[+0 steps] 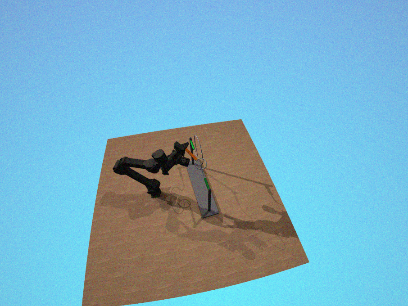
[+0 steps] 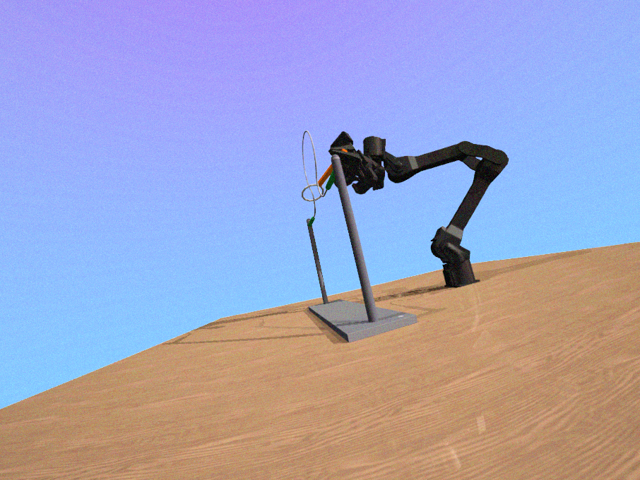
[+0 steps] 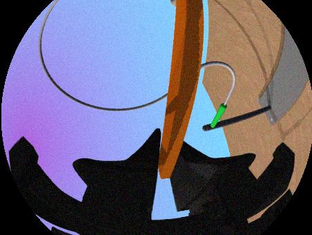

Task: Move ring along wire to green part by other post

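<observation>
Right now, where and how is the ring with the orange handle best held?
Best gripped at the free end of the long, straight orange handle, coming from the arm's side: the handle points that way, while the round metal ring surrounds the thin wire. The black gripper is clamped there.

The table top point(image 1: 141, 256) point(image 2: 232, 413) point(image 3: 231, 45) looks like brown wood, its fine streaky grain plainest at the bottom of the exterior view, with a few pale glints at lower right; the arm point(image 1: 136, 176) point(image 2: 472, 201) looks like dark matt plastic or coated metal; the handle point(image 1: 191, 155) point(image 2: 325, 175) point(image 3: 177, 90) seems smooth, matt orange plastic; the ring point(image 1: 206, 165) point(image 2: 303, 196) and the wire point(image 1: 201, 148) point(image 2: 302, 150) point(image 3: 115, 110) look like smooth grey metal; the base point(image 1: 199, 186) point(image 2: 379, 329) point(image 3: 293, 66) appears flat, matt grey
</observation>
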{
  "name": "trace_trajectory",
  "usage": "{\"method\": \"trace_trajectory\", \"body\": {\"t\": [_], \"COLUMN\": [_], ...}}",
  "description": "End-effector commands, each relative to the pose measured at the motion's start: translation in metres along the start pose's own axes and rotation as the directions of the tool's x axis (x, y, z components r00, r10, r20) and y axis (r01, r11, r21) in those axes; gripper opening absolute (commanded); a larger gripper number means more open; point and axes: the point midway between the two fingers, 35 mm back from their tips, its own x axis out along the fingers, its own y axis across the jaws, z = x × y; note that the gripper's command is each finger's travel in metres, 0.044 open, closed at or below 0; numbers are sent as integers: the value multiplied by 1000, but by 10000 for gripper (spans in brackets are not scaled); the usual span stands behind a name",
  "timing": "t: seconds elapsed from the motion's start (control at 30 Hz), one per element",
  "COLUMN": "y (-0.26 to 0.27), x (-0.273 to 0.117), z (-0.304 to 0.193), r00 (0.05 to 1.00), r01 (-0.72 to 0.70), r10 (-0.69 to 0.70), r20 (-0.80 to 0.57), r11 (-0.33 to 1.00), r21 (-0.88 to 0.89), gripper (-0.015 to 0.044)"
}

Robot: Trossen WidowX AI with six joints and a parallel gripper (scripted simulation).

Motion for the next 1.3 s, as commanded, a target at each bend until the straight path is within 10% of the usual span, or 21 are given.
{"method": "trace_trajectory", "body": {"t": [0.0,1.27], "y": [12,56], "x": [-1,0], "z": [1,11], "r00": [999,995], "r01": [-36,-73], "r10": [36,64], "r20": [-11,71], "r11": [997,989], "r21": [61,129], "gripper": [-150,-150]}}
